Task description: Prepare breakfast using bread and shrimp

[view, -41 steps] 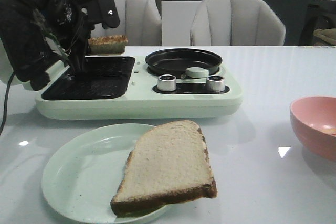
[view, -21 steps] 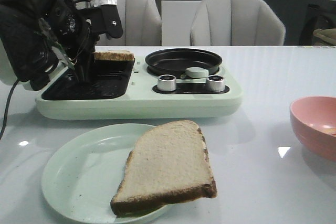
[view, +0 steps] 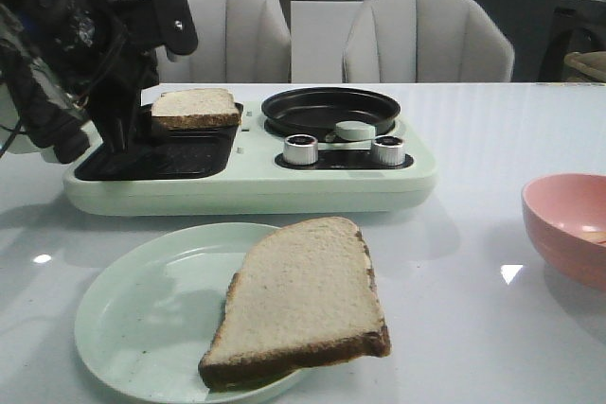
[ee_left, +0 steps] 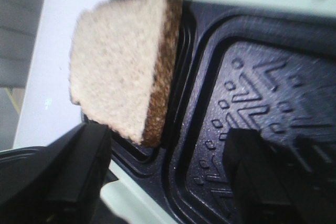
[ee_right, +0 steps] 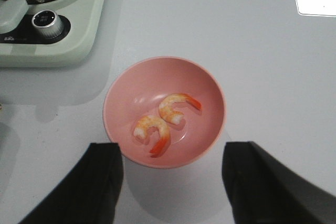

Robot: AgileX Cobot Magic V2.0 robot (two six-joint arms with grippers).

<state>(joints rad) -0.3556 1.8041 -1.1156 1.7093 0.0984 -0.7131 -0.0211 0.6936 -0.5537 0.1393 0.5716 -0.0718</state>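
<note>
One bread slice (view: 195,108) rests across the back rim of the black grill plate (view: 161,149); in the left wrist view this bread (ee_left: 118,64) overhangs the plate's raised edge (ee_left: 184,103). My left gripper (ee_left: 168,182) is open just off the slice, nothing between its fingers; the front view shows it (view: 121,131) left of the bread. A second bread slice (view: 298,300) lies on the pale green plate (view: 133,319). Two orange shrimp (ee_right: 176,106) (ee_right: 152,132) lie in the pink bowl (ee_right: 131,93). My right gripper (ee_right: 170,182) hovers open over the bowl's near side.
The pale green breakfast maker (view: 246,188) carries a round black pan (view: 331,109), two silver knobs (view: 301,149) and a pale green knob (view: 355,130). The pink bowl (view: 568,224) sits at the front view's right edge. Two grey chairs (view: 426,40) stand behind the table.
The bread went down from the air onto the grill plate's back rim. My left gripper let go of it and drew back to the left.
</note>
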